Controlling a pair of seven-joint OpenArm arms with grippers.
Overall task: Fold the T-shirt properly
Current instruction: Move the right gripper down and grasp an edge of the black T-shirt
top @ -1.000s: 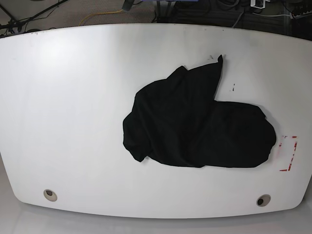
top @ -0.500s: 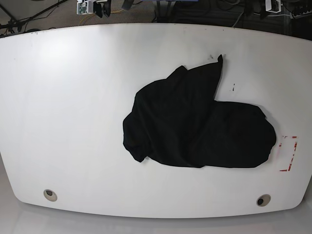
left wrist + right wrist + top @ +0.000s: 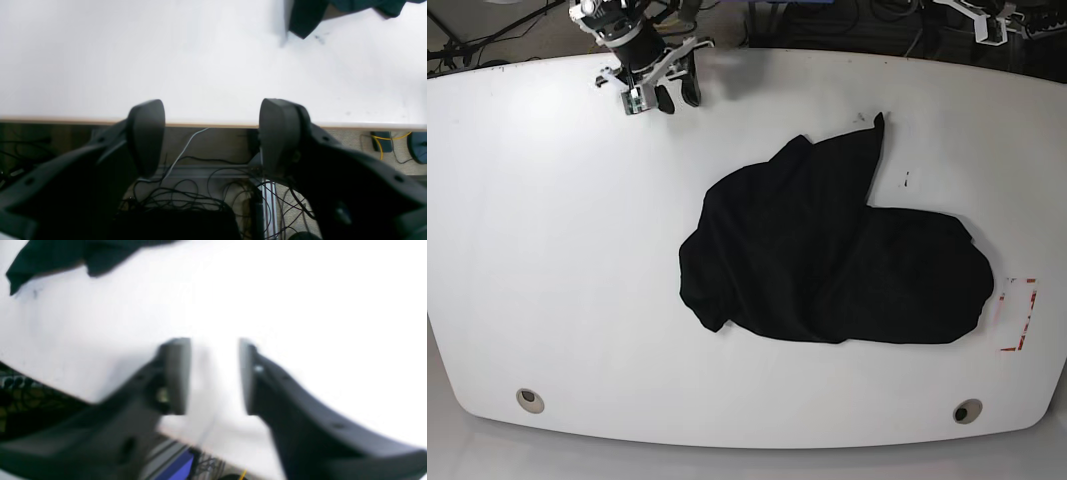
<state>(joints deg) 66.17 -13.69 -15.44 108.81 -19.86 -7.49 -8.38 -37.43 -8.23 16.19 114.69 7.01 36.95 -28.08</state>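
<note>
Right pincer [image 3: 659,92]: being seen at the upper left of the base view, over the far edge of the worktop [image 3: 557,250]. Its jaws are being held apart with only bare white surface between them, as the blurred right wrist view [image 3: 215,376] is showing. Nothing is being gripped.

T-shirt [image 3: 827,250]: being found crumpled in a black heap right of centre on the worktop, not yet spread or folded. Its longer run is lying across the worktop, left to right, with a pointed flap sticking up toward the far edge. From the right pincer it is lying to the right and toward the near edge, well apart.

Left pincer [image 3: 211,136]: being held off the far edge of the worktop, over the cables [image 3: 186,196] below it, jaws wide apart and empty. In the base view only a pale fragment of this arm is being glimpsed at the top right corner.

Nearness: neither arm is clearly closer; the pointed flap is judged the first reachable part for the left pincer, the garment's upper left edge for the right.

Between views: the whole outline of the garment is being given by the base view alone. Only a dark corner of it is being caught at the top of each wrist view [image 3: 303,18] [image 3: 46,260], while the gap between the jaws is being shown up close there.
</note>
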